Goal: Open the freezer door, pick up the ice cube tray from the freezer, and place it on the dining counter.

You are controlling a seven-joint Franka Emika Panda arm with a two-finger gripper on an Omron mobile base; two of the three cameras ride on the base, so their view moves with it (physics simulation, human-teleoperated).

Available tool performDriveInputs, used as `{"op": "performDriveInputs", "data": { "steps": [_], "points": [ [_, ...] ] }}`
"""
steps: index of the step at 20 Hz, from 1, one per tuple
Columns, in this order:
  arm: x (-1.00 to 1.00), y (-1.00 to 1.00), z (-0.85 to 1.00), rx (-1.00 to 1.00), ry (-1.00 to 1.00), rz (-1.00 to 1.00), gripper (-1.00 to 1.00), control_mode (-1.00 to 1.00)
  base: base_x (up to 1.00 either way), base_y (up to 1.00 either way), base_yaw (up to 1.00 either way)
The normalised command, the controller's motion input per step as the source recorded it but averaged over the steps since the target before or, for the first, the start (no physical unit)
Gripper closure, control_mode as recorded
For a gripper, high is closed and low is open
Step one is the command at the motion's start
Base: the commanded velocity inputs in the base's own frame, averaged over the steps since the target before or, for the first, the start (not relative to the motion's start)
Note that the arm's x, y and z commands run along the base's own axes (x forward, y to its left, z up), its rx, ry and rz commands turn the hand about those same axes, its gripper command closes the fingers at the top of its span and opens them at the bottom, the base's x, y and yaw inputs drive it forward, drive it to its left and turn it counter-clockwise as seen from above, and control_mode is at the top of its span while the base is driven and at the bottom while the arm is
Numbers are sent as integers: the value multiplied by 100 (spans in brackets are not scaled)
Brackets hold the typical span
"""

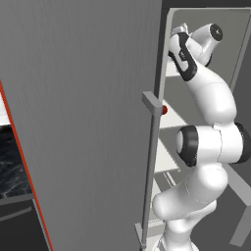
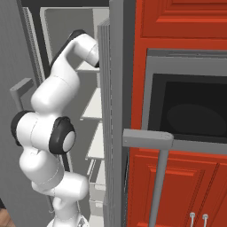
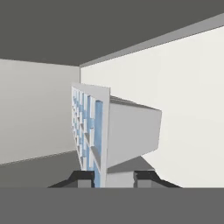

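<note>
We've got the tall brushed-grey freezer door (image 1: 83, 122) swung wide with its long vertical grey bar handle (image 1: 151, 166) facing back at us, which is why the white jointed arm (image 1: 206, 142) can reach straight into the narrow grey-walled freezer (image 2: 66, 26) past the white shelves (image 2: 94, 106).

From the hand camera, the small pale blue-white ice cube tray (image 3: 94, 131) with its grid of square compartments sits right between the jaws, its near end dropping down between the two dark fingertips (image 3: 83, 177). It reads as standing on edge there, but that's the hand being rolled over, so we think the tray is probably lying flat on its white shelf (image 3: 192, 109) and the gripper (image 3: 111, 177) has turned to take it across its thin side. That makes sense: the wide face is too broad to span, the edge isn't.

The jaws are drawn in narrow and look to be pinching the tray's edge, though whether both pads are truly pressed against it is hard to tell from this angle, so we'd call the grip likely rather than certain.

Ahead of the jaws is the grey back wall (image 3: 35, 113), above them in the rolled hand view the dark side wall of the compartment. Not much headroom, so we reckon any lift has to be small before backing straight out. The dining counter is somewhere else.
</note>
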Motion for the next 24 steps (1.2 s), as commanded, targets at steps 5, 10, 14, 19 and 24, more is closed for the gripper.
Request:
{"op": "performDriveInputs", "data": {
  "steps": [5, 10, 14, 19, 24],
  "points": [
    [0, 0, 22, 0, -7, -2, 100, -100, 0, 0, 0],
    [-3, 0, 14, 0, -5, -1, 100, -100, 0, 0, 0],
    [-26, 0, 5, 0, -1, 0, 100, -100, 0, 0, 0],
    [-50, 0, 0, 0, -2, 0, 100, -100, 0, 0, 0],
    [-72, 2, 0, 0, -11, 0, 100, -100, 0, 0, 0]
  ]
}}
